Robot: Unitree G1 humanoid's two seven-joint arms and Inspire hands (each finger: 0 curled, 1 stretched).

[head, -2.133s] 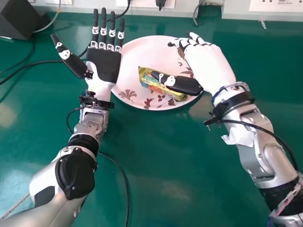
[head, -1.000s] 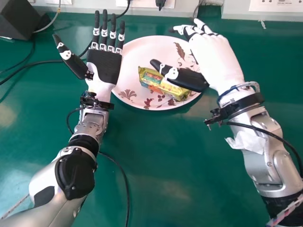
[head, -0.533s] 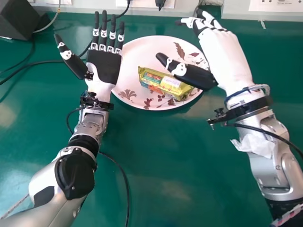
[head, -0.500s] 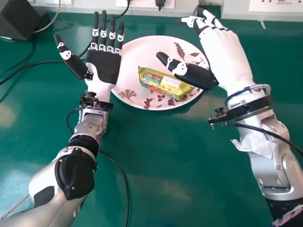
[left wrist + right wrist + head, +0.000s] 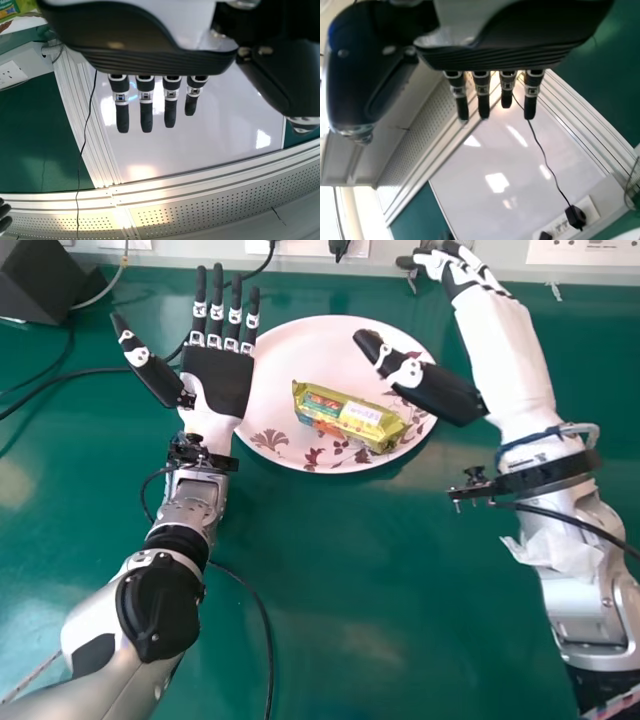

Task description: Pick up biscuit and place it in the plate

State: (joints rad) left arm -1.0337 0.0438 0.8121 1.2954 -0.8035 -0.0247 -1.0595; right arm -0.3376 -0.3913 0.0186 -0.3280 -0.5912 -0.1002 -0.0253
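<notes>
Biscuit [image 5: 345, 415] lies wrapped on near half of plate [image 5: 285, 355]; beyond it, left hand [image 5: 218, 380] fanned open, right hand [image 5: 505, 355] loosely spread, empty; risk, as judged: a low right-thumb sweep snags the rim, sliding plate and biscuit.

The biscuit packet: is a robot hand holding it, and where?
No, nothing is held. The biscuit packet lies on the plate, and both hands are open.
</notes>
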